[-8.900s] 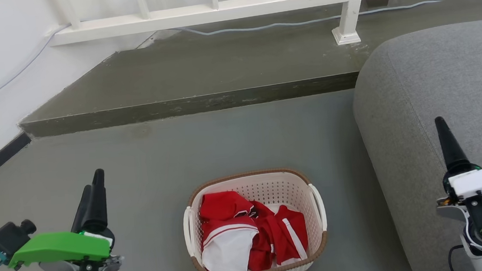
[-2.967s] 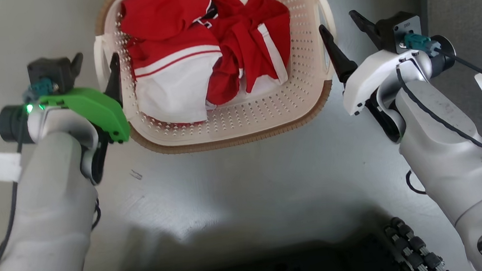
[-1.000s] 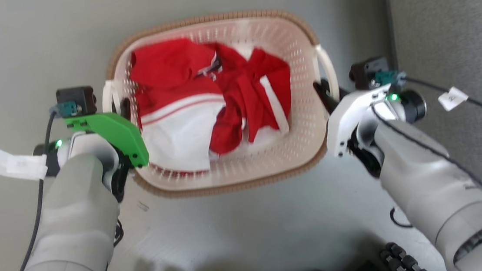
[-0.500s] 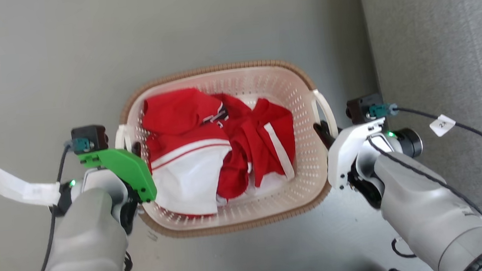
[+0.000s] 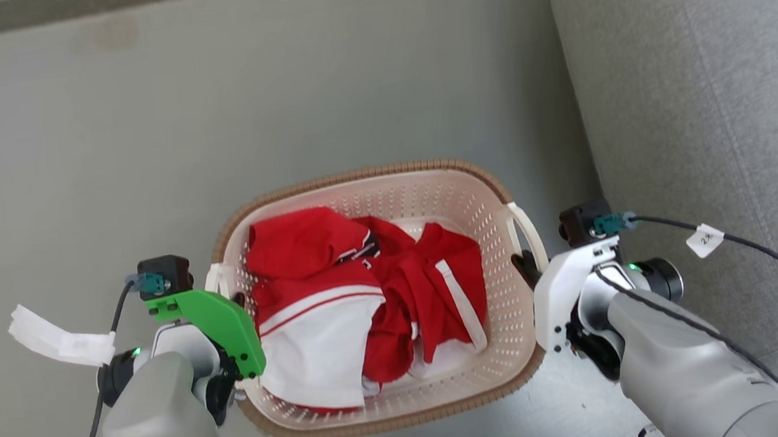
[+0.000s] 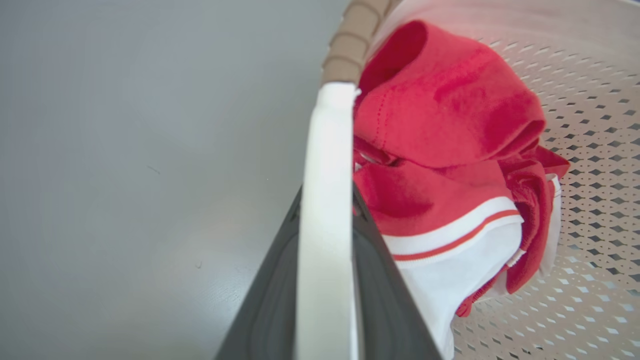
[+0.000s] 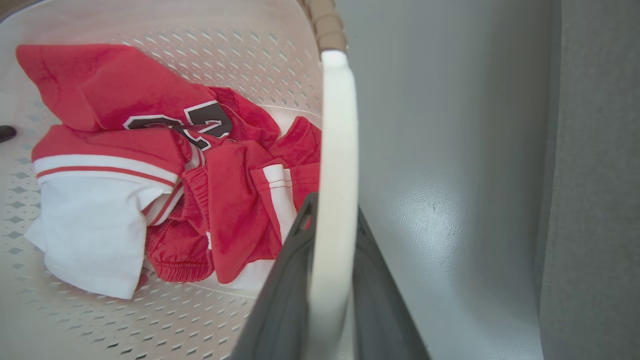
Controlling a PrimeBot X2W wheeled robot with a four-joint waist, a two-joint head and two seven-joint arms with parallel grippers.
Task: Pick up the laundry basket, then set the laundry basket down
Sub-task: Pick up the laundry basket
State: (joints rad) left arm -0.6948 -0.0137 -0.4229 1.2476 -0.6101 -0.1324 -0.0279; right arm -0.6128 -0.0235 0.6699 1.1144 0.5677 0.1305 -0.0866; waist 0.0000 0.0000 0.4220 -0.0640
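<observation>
- Left end effector (image 5: 228, 297), head view: closed on the white left handle (image 5: 214, 283) of the laundry basket (image 5: 371, 173). The right end effector (image 5: 525, 264) is closed on the right handle (image 5: 529, 231). The basket hangs between the two arms over the grey floor (image 5: 141, 127), with a grey sofa (image 5: 704, 113) near its right end. I cannot tell whether the base is off the floor.
- Head view, pose: the mouth faces up and the red and white clothes (image 5: 340, 300) are heaped inside. The long axis runs handle to handle across the robot, with the right end slightly farther away.
- Left wrist view: the handle strap runs between the two dark fingers (image 6: 280, 280), which press on it from both sides with no gap.
- Right wrist view: the grip is the same, a finger (image 7: 280, 290) on each side of the strap.
- Doing it well, as I judge it: raise both arms at the same rate with the wrist spacing fixed, so the rim stays level and neither loop twists or slips out. Steer clear of the sofa.
</observation>
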